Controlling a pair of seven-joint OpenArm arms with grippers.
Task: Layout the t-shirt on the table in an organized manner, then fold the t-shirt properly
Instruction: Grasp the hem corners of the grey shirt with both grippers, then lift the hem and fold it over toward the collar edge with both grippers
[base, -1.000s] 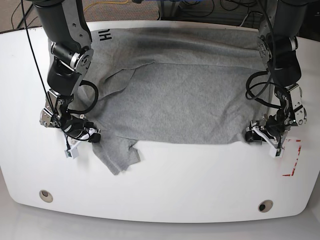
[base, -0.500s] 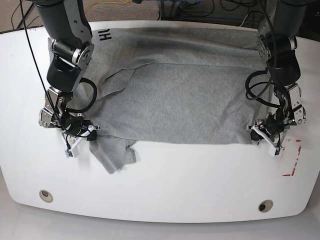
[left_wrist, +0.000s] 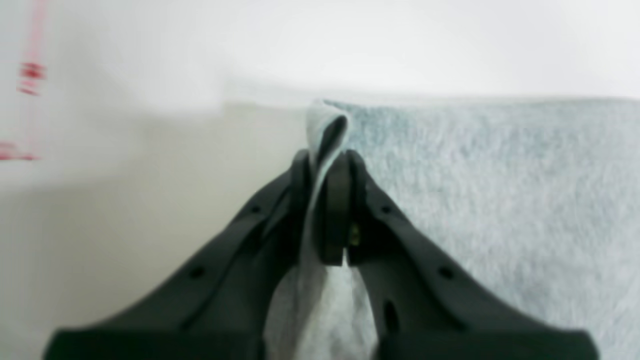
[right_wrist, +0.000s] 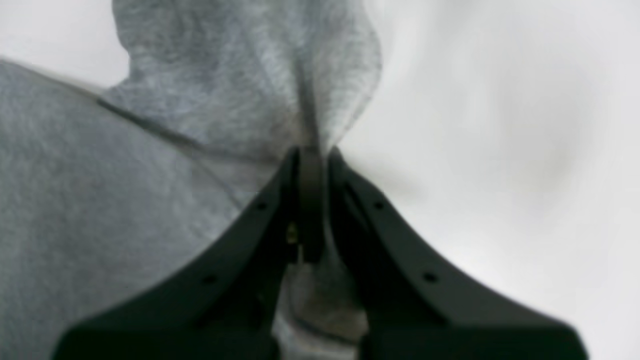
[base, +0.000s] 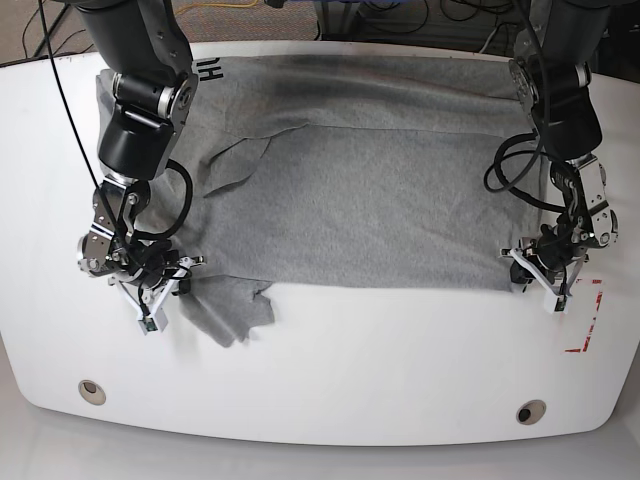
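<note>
Grey t-shirt (base: 370, 200) lies spread on white table (base: 330, 370), w/ one sleeve bunched at near edge. Left gripper (left_wrist: 325, 165) pinches a shirt corner near red mark (base: 590, 325); right gripper (right_wrist: 311, 155) pinches fabric by the bunched sleeve.

A heather-grey t-shirt (base: 370, 200) with dark lettering lies on the glossy white table (base: 400, 360), marked in red.

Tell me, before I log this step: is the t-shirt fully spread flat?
No. The t-shirt lies mostly spread, but its sleeve near the right gripper is crumpled.
</note>
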